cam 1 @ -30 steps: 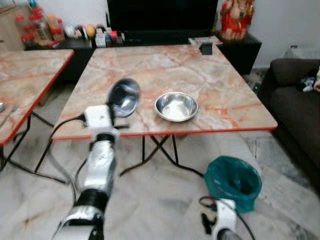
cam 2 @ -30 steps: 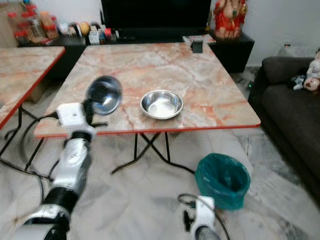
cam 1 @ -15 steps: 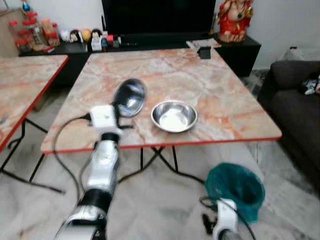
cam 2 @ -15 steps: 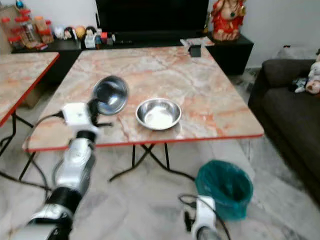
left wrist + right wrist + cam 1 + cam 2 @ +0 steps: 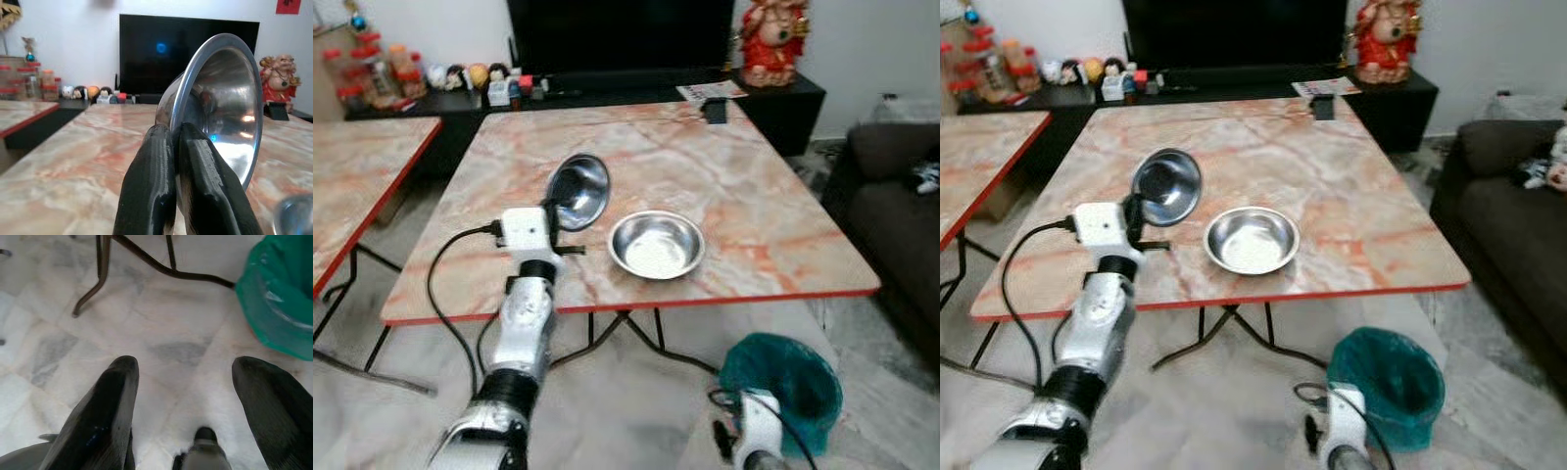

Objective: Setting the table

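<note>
Steel is what the left pincer is clamped on: the rim of a steel bowl, held tilted on edge above the marble-patterned table, just beside a second steel bowl that sits flat near the front edge. The step looks like placing this bowl; next it needs levelling, lowering and letting go. The right pincer, fingers spread, hangs idle over the floor by a green bin.

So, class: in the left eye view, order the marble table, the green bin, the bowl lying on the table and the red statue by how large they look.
1. marble table
2. green bin, though it sits nearer the camera
3. bowl on the table
4. red statue, farthest back, so its true size is unsure
</note>
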{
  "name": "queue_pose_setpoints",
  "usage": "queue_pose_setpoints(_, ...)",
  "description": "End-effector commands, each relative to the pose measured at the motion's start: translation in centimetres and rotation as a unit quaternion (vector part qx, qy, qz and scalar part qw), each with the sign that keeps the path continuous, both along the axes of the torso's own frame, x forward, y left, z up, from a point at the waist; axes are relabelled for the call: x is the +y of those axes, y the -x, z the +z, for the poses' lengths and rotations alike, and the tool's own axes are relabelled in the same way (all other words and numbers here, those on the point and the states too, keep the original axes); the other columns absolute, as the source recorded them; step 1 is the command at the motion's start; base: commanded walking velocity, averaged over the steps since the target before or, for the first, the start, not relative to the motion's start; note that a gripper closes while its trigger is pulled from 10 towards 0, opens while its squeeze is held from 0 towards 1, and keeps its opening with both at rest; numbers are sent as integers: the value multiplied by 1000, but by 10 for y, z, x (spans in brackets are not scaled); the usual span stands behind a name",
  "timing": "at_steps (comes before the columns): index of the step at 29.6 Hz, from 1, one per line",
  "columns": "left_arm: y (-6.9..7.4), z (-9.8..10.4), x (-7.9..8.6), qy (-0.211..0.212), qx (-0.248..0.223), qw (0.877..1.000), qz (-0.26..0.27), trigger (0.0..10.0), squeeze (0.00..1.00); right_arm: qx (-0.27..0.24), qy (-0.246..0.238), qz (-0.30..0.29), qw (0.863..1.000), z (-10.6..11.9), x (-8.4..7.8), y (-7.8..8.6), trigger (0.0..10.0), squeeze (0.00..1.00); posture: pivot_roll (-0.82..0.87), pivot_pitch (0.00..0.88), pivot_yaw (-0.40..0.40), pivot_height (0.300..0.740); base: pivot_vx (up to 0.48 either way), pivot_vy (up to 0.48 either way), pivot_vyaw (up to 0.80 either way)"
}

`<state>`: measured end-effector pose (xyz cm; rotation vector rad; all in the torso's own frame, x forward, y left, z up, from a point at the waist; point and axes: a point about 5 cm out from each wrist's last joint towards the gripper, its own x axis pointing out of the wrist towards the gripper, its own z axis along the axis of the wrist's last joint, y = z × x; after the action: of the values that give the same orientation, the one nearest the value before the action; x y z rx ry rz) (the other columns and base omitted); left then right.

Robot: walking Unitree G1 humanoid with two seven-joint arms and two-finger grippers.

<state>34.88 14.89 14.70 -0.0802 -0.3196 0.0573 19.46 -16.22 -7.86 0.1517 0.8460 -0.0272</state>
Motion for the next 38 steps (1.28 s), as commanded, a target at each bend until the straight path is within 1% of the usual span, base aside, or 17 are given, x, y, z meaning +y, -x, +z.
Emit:
queue_pose_setpoints(1,-1,5,-13,-2,-7,1000,-20,10000,0,-4,11,-6,1000,2,-9,-2,10000,0,-10,0,34,727,289,0,0)
queue_pose_setpoints(9,-1,5,-13,-3,-8,1000,-22,10000,0,-6,18,-6,1000,2,-10,-3,10000,0,-10,0,34,727,286,0,0)
queue_pose_setpoints(12,-1,5,-13,-2,-9,1000,-22,10000,0,-10,9,-11,1000,3,-9,-3,10000,0,-10,0,35,727,287,0,0)
queue_pose_setpoints(17,0,5,-19,-1,-10,999,-49,10000,0,-15,12,-8,1000,4,-9,-4,10000,0,-8,0,34,727,102,0,0)
queue_pose_setpoints(19,2,2,-25,-1,1,998,-71,10000,0,-17,10,-11,1000,4,-9,-5,10000,0,-8,0,34,727,0,0,0)
queue_pose_setpoints(21,4,-2,-29,30,16,994,-100,10000,0,-17,10,-11,1000,4,-9,-5,10000,0,-9,0,36,727,0,0,0)
queue_pose_setpoints(24,6,-4,-34,35,32,991,-128,10000,0,-16,10,-11,1000,4,-9,-5,10000,0,-9,0,38,727,0,0,0)
queue_pose_setpoints(25,7,-2,-38,34,40,987,-151,10000,0,-16,10,-11,1000,4,-9,-4,10000,0,-9,0,38,727,0,0,0)
queue_pose_setpoints(26,7,-1,-40,28,40,987,-155,10000,0,-16,10,-11,1000,3,-9,-4,10000,0,-9,0,38,727,0,0,0)
queue_pose_setpoints(29,6,6,-48,50,51,980,-186,10000,0,-15,10,-10,1000,3,-9,-3,10000,0,0,0,37,727,0,0,0)
queue_pose_setpoints(32,7,17,-59,66,46,971,-224,10000,0,-15,10,-9,1000,3,-8,-3,10000,0,0,0,39,727,0,0,0)
queue_pose_setpoints(33,7,21,-64,76,51,967,-239,10000,0,-15,9,-9,1000,3,-8,-4,10000,0,-5,0,45,727,0,0,0)
queue_pose_setpoints(34,7,27,-73,87,65,957,-268,10000,0,-16,8,-11,1000,3,-7,-4,10000,0,-5,0,45,727,0,0,0)
queue_pose_setpoints(35,7,29,-76,94,71,953,-281,10000,0,-17,8,-12,1000,3,-7,-4,10000,0,-5,0,45,727,0,0,0)
queue_pose_setpoints(36,8,27,-80,109,95,943,-299,10000,0,-17,7,-13,1000,3,-7,-4,10000,0,-5,0,45,727,0,0,0)
queue_pose_setpoints(37,4,17,-84,102,154,935,-303,10000,0,-17,7,-14,1000,3,-7,-4,10000,0,-2,0,48,727,0,0,0)
queue_pose_setpoints(38,2,10,-86,107,190,929,-298,10000,0,-17,7,-14,1000,3,-6,-4,10000,0,-5,0,51,727,0,0,0)
